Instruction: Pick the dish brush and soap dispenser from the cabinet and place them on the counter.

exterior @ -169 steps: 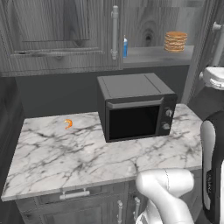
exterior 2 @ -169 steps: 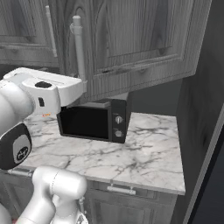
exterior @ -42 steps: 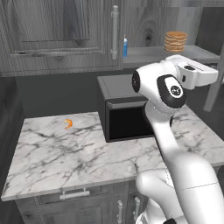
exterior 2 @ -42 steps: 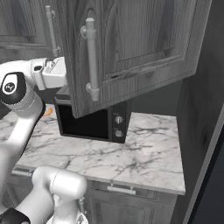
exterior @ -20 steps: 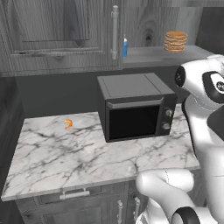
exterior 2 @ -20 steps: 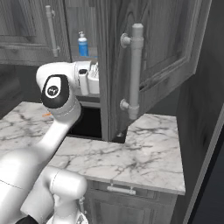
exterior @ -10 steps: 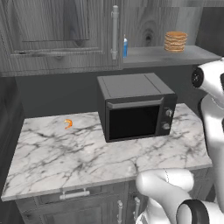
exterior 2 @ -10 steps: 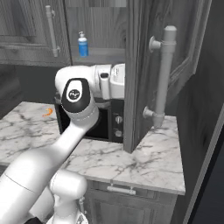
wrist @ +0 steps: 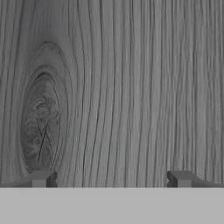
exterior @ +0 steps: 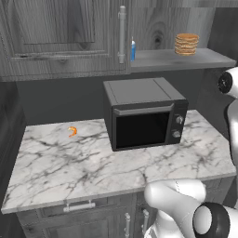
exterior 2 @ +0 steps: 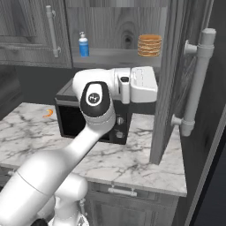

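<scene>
At the upper middle of the right base view: the cabinet door point(exterior 2: 170, 79) stands swung open, with the arm's hand beside it.

The gripper point(wrist: 111, 179) faces bare wood grain at close range, its two fingertips point(wrist: 41, 178) set wide apart with nothing between them. On the grey shelf point(exterior 2: 119, 56) inside the cabinet, the soap dispenser point(exterior 2: 83, 45), a small blue bottle with a white pump, stands at the upper left of that view, well apart from a stack of tan discs point(exterior 2: 149, 45) to its right. The dish brush cannot be made out. The counter point(exterior: 93, 162) below carries a microwave point(exterior: 145, 112) and a small orange item point(exterior: 72, 131). By judgement, the opening step is still under way and no picking has begun; the next move calls for continuing to push the door further open.
</scene>
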